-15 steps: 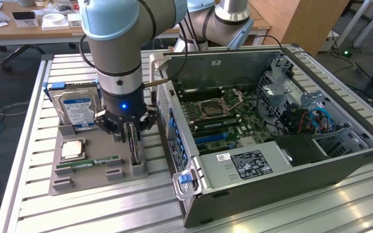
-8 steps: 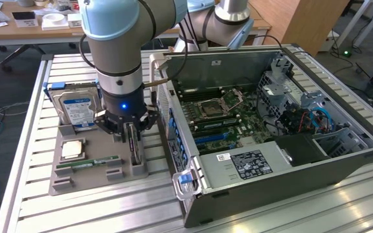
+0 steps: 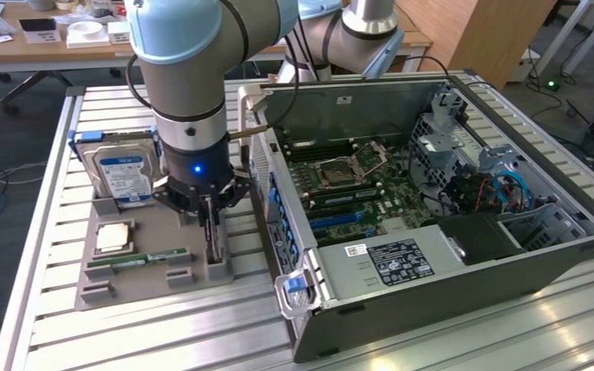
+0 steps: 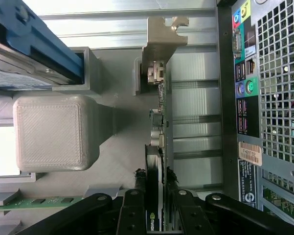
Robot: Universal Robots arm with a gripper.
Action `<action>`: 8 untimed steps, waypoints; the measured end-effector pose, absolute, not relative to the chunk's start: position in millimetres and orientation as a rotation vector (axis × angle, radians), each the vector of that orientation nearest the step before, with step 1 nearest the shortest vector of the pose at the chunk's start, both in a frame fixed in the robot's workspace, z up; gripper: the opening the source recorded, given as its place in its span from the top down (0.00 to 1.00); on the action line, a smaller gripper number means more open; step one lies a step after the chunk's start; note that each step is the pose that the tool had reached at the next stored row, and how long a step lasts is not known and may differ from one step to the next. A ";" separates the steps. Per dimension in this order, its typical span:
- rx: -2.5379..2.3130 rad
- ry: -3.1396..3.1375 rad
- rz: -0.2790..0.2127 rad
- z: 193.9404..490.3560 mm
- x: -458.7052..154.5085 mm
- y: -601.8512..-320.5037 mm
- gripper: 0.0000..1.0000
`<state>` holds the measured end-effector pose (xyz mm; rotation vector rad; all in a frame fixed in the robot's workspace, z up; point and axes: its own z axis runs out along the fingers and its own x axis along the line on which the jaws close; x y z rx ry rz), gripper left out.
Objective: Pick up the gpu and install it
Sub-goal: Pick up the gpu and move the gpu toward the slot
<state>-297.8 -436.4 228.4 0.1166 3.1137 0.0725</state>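
The gpu (image 3: 213,246) stands on edge in a slot of the grey holder tray (image 3: 121,292), left of the open computer case (image 3: 462,270) in the exterior view. My gripper (image 3: 211,224) has come straight down over it. In the wrist view the gpu (image 4: 156,142) is a thin dark card seen edge-on, with its silver bracket (image 4: 161,41) at the far end. My gripper (image 4: 155,177) has one black finger on each face of the card, and the fingertips (image 4: 139,182) press against it. The card still sits in its slot.
On the tray are a hard drive with a blue-white label (image 3: 121,174), a processor (image 3: 114,236) and a green RAM stick (image 3: 137,260). The case lies open with its motherboard (image 3: 349,185) and blue slots (image 3: 333,219) exposed. Its rear panel (image 4: 279,98) is close beside the card.
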 end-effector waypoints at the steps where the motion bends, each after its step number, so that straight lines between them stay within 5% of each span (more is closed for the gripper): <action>1: 0.117 3.114 0.073 228.3 -297.8 -436.4 0.74; 8: 0.117 3.114 0.072 228.3 -297.8 -436.4 0.74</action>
